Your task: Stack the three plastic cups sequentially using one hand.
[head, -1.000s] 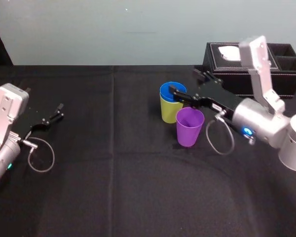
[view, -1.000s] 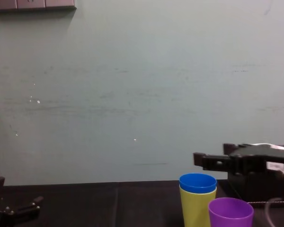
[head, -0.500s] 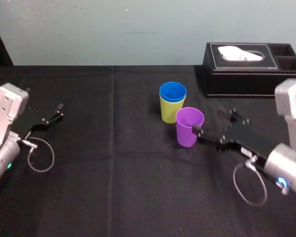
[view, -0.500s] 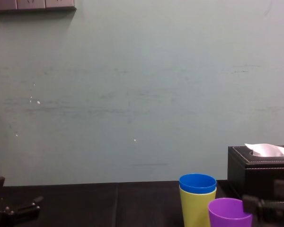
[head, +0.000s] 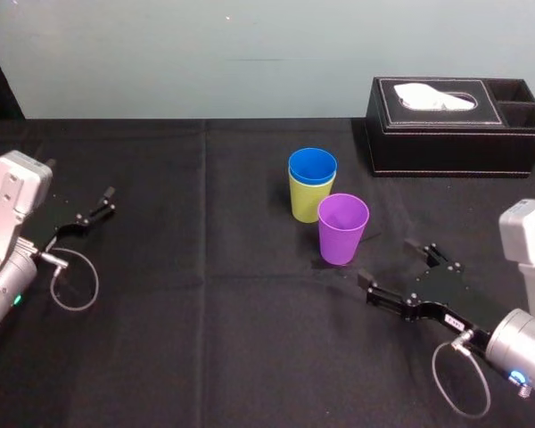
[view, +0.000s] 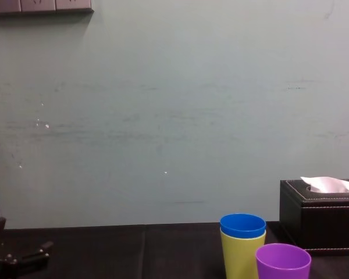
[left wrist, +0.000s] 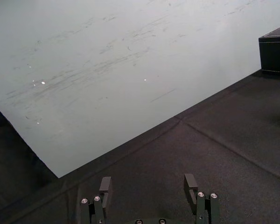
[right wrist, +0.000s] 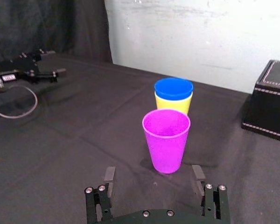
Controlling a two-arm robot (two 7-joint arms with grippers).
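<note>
Black cloth covers the table [head: 205,357], which meets a pale, scuffed wall [view: 163,116] along the top of the head view.

Cups: the blue cup [head: 312,166] sits nested inside the yellow-green cup [head: 303,203], with only its rim band showing above it. This pair stands upright just right of centre in the head view. The purple cup [head: 342,230] stands upright and separate, mouth up, just beside the pair and to its lower right. Whether it touches the pair cannot be confirmed.

Right gripper [head: 387,259]: low over the cloth in the lower right of the head view, aimed toward the purple cup and near it but apart from it. Its fingers are spread wide and hold nothing. In the right wrist view the purple cup stands ahead of the two fingertips, in line with the gap between them.

Left gripper [head: 109,201]: at the left edge of the head view, well apart from the cups, fingers parted and empty.

Other items: a black leather tissue box [head: 455,134] with white tissue showing stands in the upper right, against the wall.
</note>
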